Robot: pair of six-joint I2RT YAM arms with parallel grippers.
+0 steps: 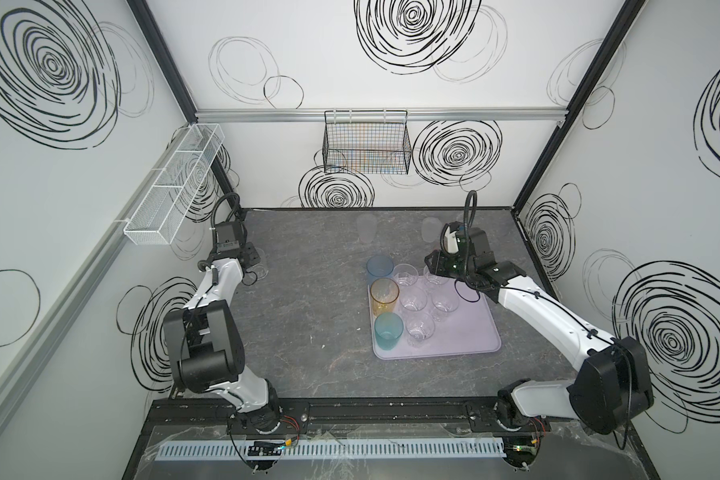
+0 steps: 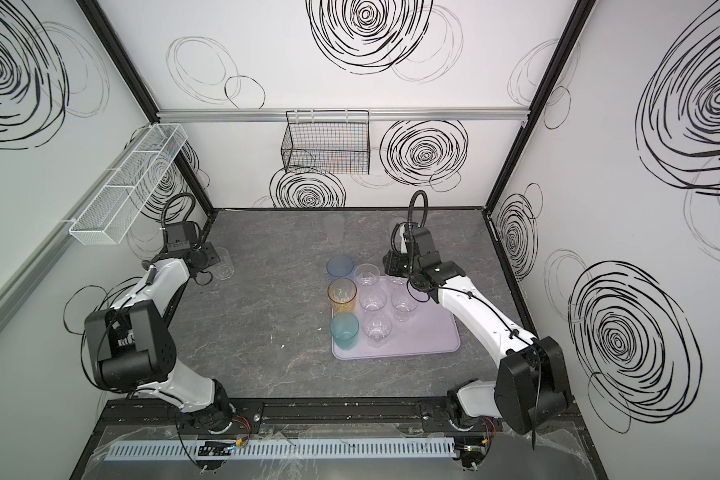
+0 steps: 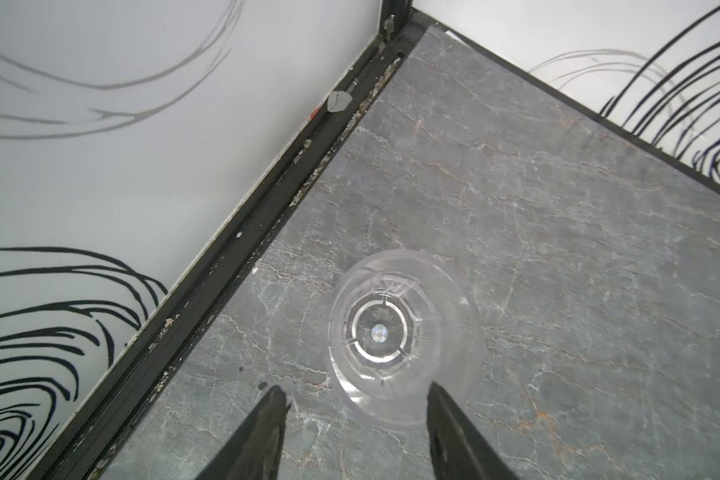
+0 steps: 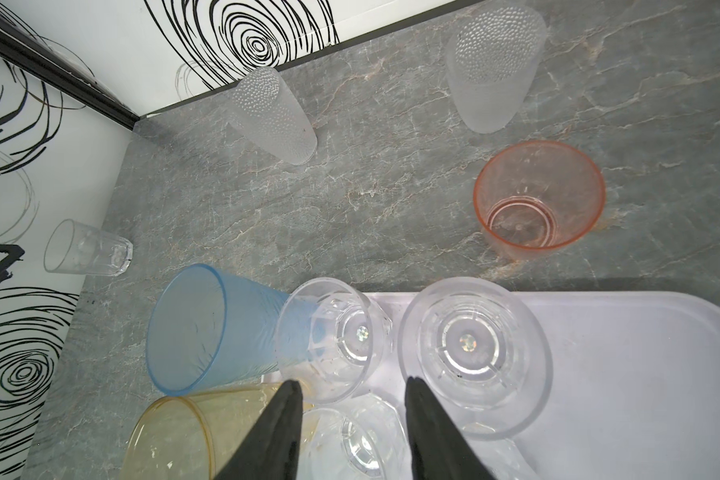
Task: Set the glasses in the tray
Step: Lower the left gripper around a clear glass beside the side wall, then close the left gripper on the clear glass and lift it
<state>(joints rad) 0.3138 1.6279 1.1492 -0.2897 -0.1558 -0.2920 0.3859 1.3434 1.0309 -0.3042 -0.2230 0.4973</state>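
Left gripper [image 3: 355,386] has its jaws about half open, nothing pinched. The short clear plastic tumbler [image 3: 404,332] stands upright just past the fingertips, far left on the table, well apart from the pale lavender flat tray [image 1: 470,328] to the right. Left arm's clearly nearer.

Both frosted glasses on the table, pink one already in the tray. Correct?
No. The pink glass stands on the table, outside the tray, as the right wrist view shows. Both frosted glasses are on the table, as stated.
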